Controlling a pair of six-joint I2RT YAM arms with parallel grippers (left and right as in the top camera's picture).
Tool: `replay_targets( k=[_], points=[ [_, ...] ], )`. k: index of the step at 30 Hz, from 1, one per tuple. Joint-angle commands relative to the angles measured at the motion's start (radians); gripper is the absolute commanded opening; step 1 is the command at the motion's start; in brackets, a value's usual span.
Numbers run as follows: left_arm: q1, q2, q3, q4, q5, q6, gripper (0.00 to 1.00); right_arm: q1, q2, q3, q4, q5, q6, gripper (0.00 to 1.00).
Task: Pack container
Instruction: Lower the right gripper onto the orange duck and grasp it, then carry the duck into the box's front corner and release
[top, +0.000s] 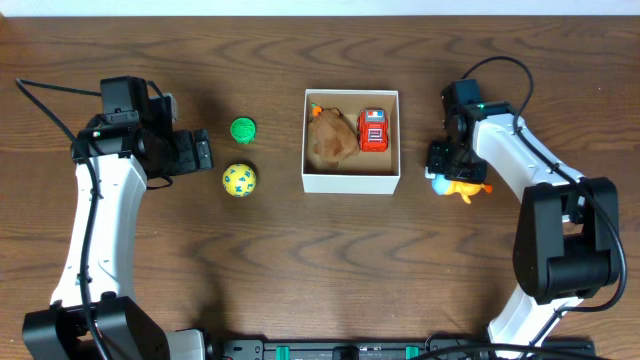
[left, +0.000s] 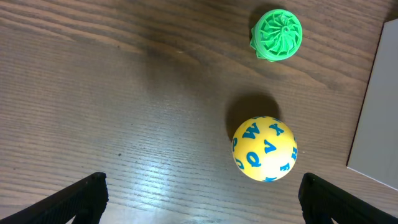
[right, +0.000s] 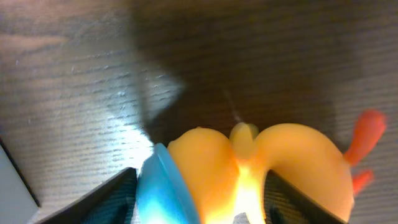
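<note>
Right gripper (top: 440, 170): down at the table over the orange and blue toy (right: 292, 162). A finger stands on each side of the toy, and the body fills the gap. Whether the pads are pressing on it cannot be told.
Toy's axis: the long side seems to run from finger to finger. The blue end is at one finger and the red-tipped end pokes past the other.
Container (top: 350, 182): just to this gripper's left, toward the table's middle, open side up. It already holds a brown toy (top: 331, 140) and a red car (top: 373, 130).
Turning relation: the right arm is the nearer one for this toy, and the box wall lies a short sideways carry away. The toy probably needs lifting above the low wall first.
Left gripper (top: 203, 150): fingers wide apart, holding nothing.
Ahead of the left gripper: a yellow lettered ball (left: 265, 148), near. A green ribbed toy (left: 277, 35) lies farther out, and the container is beyond both.
</note>
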Motion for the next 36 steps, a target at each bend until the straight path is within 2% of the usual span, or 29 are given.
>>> replay_targets(
  k=[1, 2, 4, 6, 9, 11, 18, 24, 29, 36],
  points=[
    [0.003, 0.002, 0.016, -0.002, -0.005, 0.006, 0.98, 0.019, 0.007, -0.028, 0.011, -0.01, 0.013, 0.48],
    [0.003, 0.002, 0.016, -0.002, -0.005, 0.006, 0.98, 0.019, 0.007, -0.03, 0.015, -0.006, 0.021, 0.45],
    [0.003, 0.002, 0.016, -0.002, -0.005, 0.006, 0.98, 0.019, 0.007, -0.03, 0.027, 0.0, 0.022, 0.33],
    [0.003, 0.002, 0.016, -0.002, -0.005, 0.006, 0.98, 0.019, 0.005, -0.029, 0.042, 0.011, 0.029, 0.29],
    [0.003, 0.002, 0.016, -0.002, -0.005, 0.006, 0.98, 0.019, -0.018, -0.019, 0.057, 0.019, 0.039, 0.14],
    [0.003, 0.002, 0.016, -0.002, -0.005, 0.006, 0.98, 0.022, -0.048, -0.005, 0.055, 0.019, 0.038, 0.01],
    [0.003, 0.002, 0.016, -0.002, -0.005, 0.006, 0.98, 0.09, -0.237, 0.039, 0.063, 0.034, 0.035, 0.01],
    [0.003, 0.002, 0.016, -0.002, -0.005, 0.006, 0.98, 0.222, -0.399, 0.048, 0.133, 0.035, 0.04, 0.01],
    [0.003, 0.002, 0.016, -0.002, -0.005, 0.006, 0.98, 0.308, -0.424, 0.048, 0.193, 0.033, 0.1, 0.01],
    [0.003, 0.002, 0.016, -0.002, -0.005, 0.006, 0.98, 0.385, -0.376, 0.048, 0.274, 0.034, 0.103, 0.01]
  ],
)
